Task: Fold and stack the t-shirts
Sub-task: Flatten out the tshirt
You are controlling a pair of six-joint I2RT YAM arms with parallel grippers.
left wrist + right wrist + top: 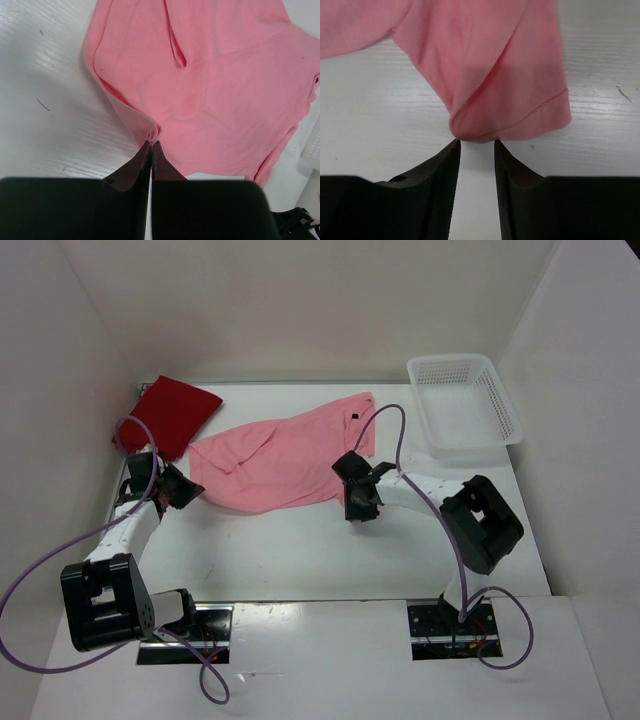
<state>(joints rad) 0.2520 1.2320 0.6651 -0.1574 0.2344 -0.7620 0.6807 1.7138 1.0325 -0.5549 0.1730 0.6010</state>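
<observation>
White tabletop [300, 550] along near hem of pink t-shirt [280, 455]

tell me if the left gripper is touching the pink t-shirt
Touching. The left wrist view shows the left gripper shut on a pinched fold at the near edge of the pink t-shirt.

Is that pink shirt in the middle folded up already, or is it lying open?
Spread out, not folded: the pink shirt sprawls wrinkled across the table, with only loose creases, no tidy fold.
</observation>
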